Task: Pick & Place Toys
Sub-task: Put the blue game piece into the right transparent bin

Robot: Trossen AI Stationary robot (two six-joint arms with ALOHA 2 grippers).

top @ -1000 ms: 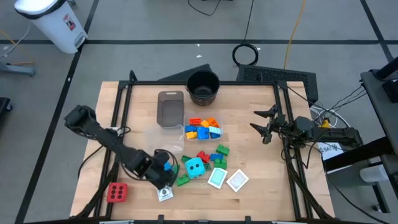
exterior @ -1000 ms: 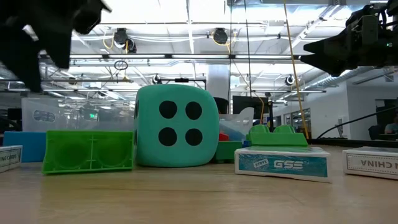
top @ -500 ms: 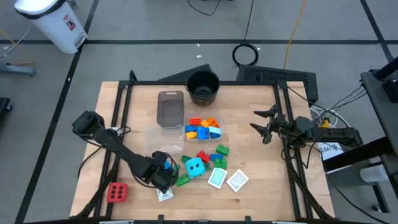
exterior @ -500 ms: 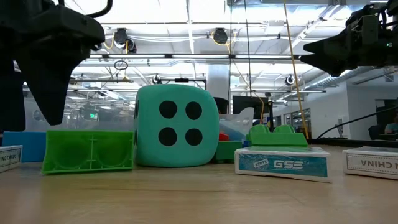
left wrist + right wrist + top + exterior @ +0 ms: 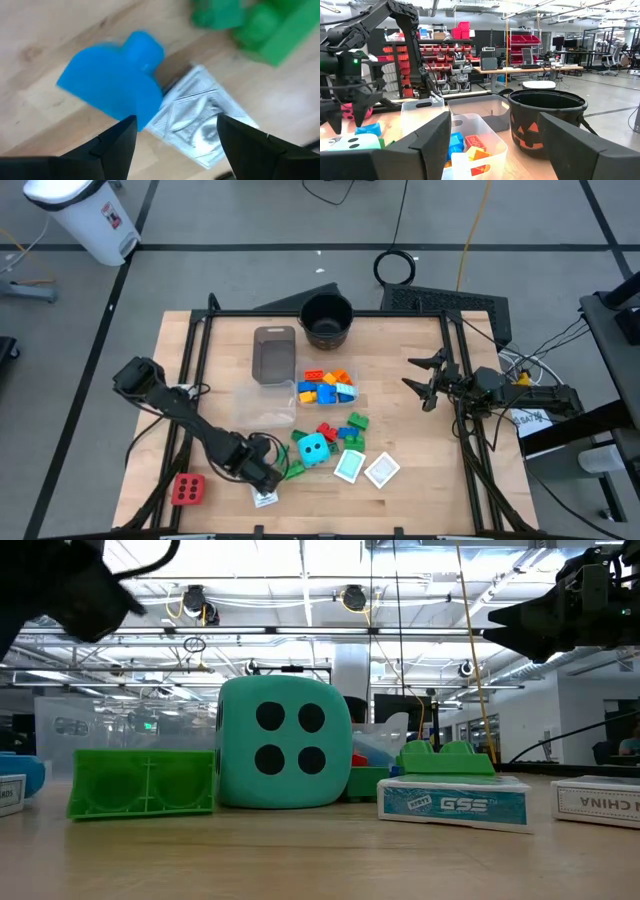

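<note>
Your left hand (image 5: 262,476) hung low over the near left part of the table (image 5: 420,490), its fingers (image 5: 112,145) spread apart and gripping nothing. In its wrist view a blue block (image 5: 112,85) lay on the wood just past the fingertips, touching a white-bordered card (image 5: 200,125), with green blocks (image 5: 250,25) beyond. A red dotted cube (image 5: 187,489) sat to the left of that hand, close to the near edge. To the right of the hand you had the cyan dotted cube (image 5: 314,448) with a green block (image 5: 142,783) beside it, then two more cards (image 5: 366,469) lying flat. Farther in, loose red and green blocks (image 5: 340,430) were scattered, and a clear tub (image 5: 326,388) held blue, red, orange and yellow blocks. A second, grey tub (image 5: 274,354) and the black pot (image 5: 326,319) stood at the far side. Your right hand (image 5: 418,383) waited over the right side of the table, fingers apart and empty.
</note>
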